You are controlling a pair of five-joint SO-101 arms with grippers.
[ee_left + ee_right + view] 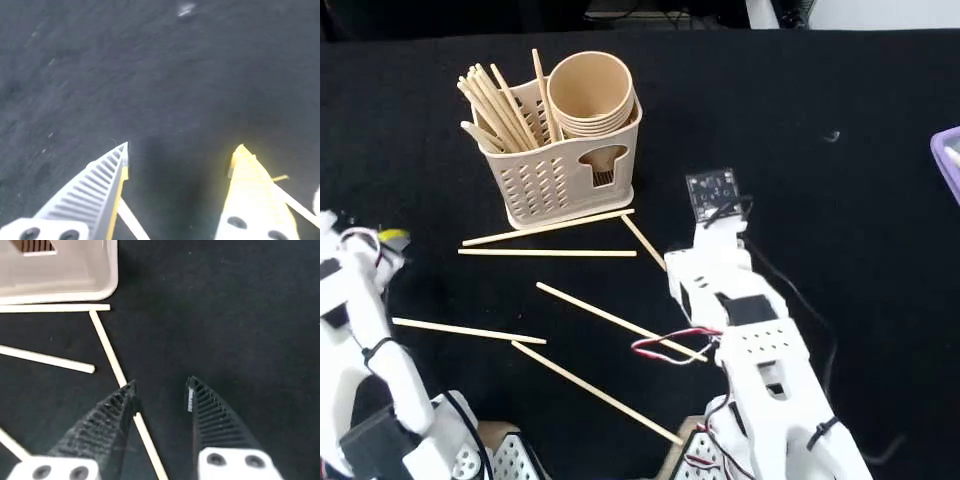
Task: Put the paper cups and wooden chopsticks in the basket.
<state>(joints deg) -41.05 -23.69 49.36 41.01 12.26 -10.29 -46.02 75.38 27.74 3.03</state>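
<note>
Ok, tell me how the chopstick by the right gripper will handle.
The chopstick looks thin and straight, so probably light and stiff. Lying flat on the table, it may skid or pivot when pinched. It passes under one finger of the open right gripper, so closing might nudge it.

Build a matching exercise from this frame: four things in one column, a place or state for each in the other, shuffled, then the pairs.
Things
1. stack of tan paper cups
2. beige slotted plastic basket
3. black-fingered right gripper
4. purple-rimmed object

Place or state
A. cut off at the high view's right edge
B. open, one finger over a loose wooden chopstick
C. nested inside the basket
D. upright on the black table

Pairs: 1-C, 2-D, 3-B, 4-A
</note>
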